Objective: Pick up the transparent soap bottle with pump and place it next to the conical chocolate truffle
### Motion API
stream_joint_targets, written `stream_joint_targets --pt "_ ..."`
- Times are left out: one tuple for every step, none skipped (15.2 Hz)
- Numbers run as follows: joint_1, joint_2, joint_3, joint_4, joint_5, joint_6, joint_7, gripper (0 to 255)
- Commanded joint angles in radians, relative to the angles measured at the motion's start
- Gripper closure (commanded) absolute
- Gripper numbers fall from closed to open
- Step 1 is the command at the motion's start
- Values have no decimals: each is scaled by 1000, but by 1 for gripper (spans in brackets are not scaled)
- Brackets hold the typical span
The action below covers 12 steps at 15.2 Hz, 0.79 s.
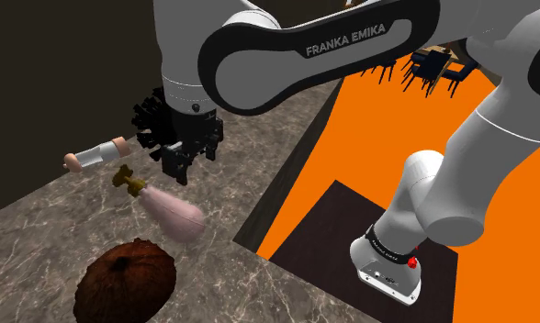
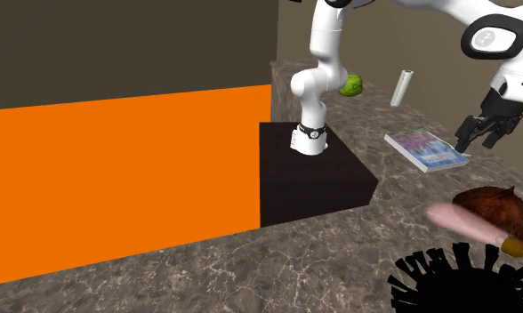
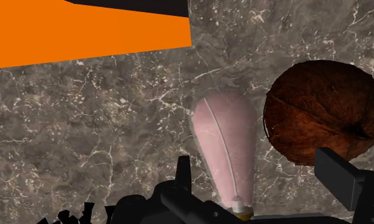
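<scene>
The soap bottle [image 1: 174, 211] is drawn pale pink with a gold pump [image 1: 126, 177]. It lies on its side on the marble counter [image 1: 241, 156]. The brown conical truffle [image 1: 126, 280] sits just beside the bottle. My gripper [image 1: 178, 167] hangs a little above the counter by the pump end, open and holding nothing. In the wrist view the bottle [image 3: 224, 149] lies between the spread fingers [image 3: 339, 173] without touching them, and the truffle [image 3: 325, 111] is beside it. The second exterior view shows the gripper [image 2: 486, 133] above the truffle [image 2: 495, 207] and the bottle [image 2: 462, 222].
A small tube with pinkish ends [image 1: 95, 154] and a black spiky object [image 1: 151, 115] lie close to the gripper. A book [image 2: 426, 149], a white cylinder [image 2: 402, 87] and a green object [image 2: 350, 85] lie further along the counter. The counter edge drops to an orange floor [image 1: 369, 138].
</scene>
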Motion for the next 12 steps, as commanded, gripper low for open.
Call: stream_joint_targets --pt "0 -8 0 25 2 -33 -1 0" --pt "-1 -15 -1 51 4 -66 -3 0" --pt "-1 -21 -1 78 5 -98 -4 0" --pt "-1 -25 -2 100 5 -124 -4 0" --pt "-1 -25 -2 100 5 -124 -4 0" --pt "-1 -25 -2 100 6 -124 -4 0" --pt "-1 -25 -2 100 5 -124 -4 0" --pt "-1 -25 -2 100 5 -124 -4 0" --pt "-1 -25 -2 100 5 -124 -4 0" --pt "-1 -25 -2 100 5 -124 -4 0" --pt "-1 -25 -2 100 5 -124 -4 0" --pt "-1 -25 -2 100 5 -124 -4 0"
